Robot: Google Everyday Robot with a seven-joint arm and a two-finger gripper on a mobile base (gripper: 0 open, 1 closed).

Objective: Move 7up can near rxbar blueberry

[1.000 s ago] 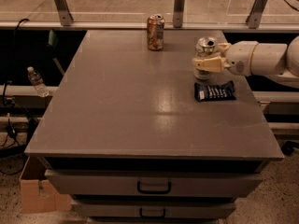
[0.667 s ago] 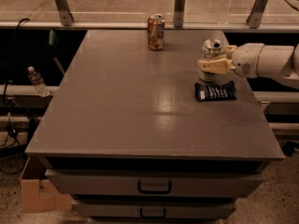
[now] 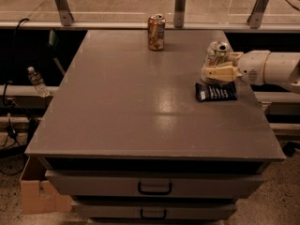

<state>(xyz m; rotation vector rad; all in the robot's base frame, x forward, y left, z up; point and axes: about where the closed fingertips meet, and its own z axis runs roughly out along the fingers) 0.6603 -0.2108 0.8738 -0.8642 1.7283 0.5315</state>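
Note:
The 7up can [image 3: 217, 53], silver-white with a silver top, stands upright at the right side of the grey table [image 3: 131, 102]. My gripper [image 3: 212, 71] reaches in from the right and is opening around the can's lower part, one cream finger [image 3: 219, 74] across its front. The rxbar blueberry [image 3: 215, 92], a flat dark navy wrapper with white print, lies just in front of the can and gripper, a small gap apart.
A copper-orange can [image 3: 156, 32] stands at the table's back edge near the middle. A metal rail with posts [image 3: 180, 6] runs behind the table. A plastic bottle [image 3: 36, 81] and a cardboard box [image 3: 35, 191] sit at the left. Drawers [image 3: 154, 186] are below the front edge.
My gripper and the 7up can have shifted a little to the right and slightly toward the front, closer to the bar. The bar and the copper-orange can have not moved.

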